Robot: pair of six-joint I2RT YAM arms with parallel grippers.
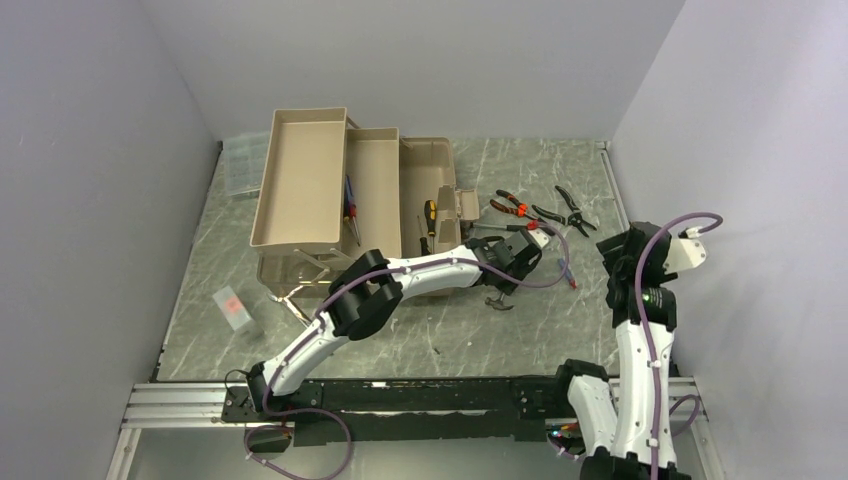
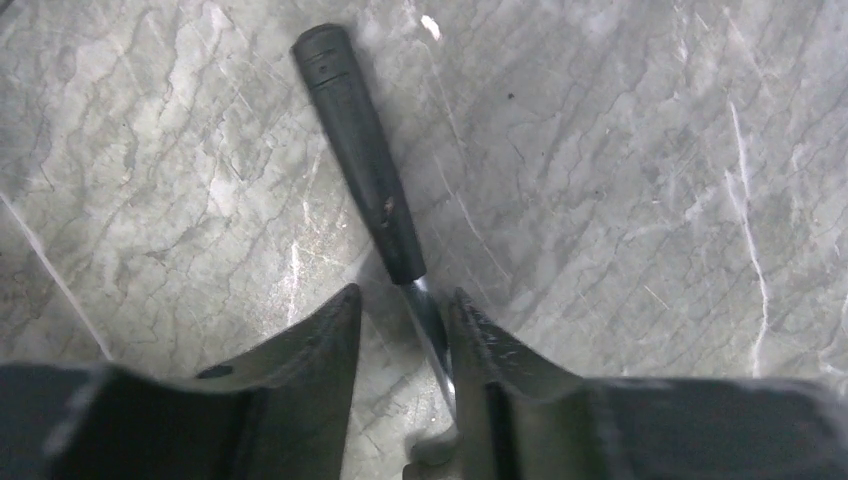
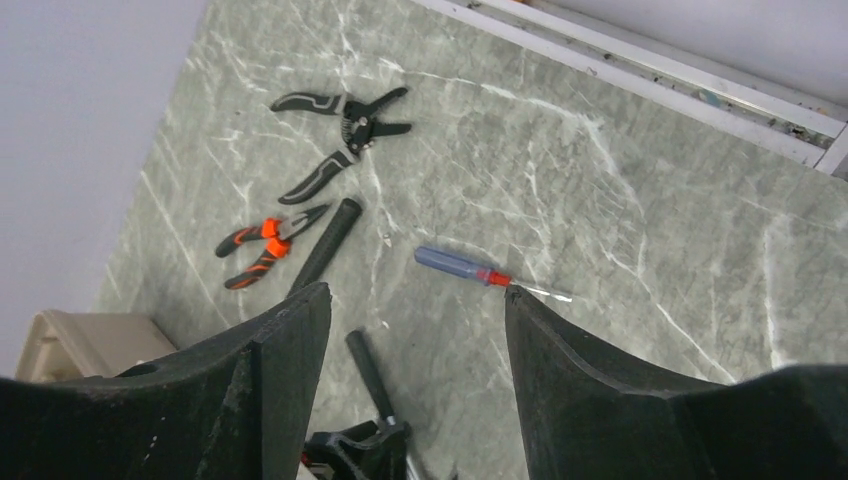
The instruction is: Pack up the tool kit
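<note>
You are looking at a bright, evenly lit scene, with soft light falling from overhead. The toolbox point(image 1: 350, 190) is crisp and free of glare, and the shadows beside it on the table point(image 1: 500, 340) are faint and soft-edged. In the left wrist view, the hammer point(image 2: 365, 160) lying right of the toolbox is sharp, its steel neck glinting. The left gripper point(image 2: 405, 293) is dark and out of focus. The right gripper point(image 3: 417, 293) is fairly sharp, and the pliers point(image 3: 262, 245) right of the toolbox stay sharp.

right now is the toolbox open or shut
Open: the toolbox has its trays fanned out in steps, with a screwdriver visible inside.
</note>
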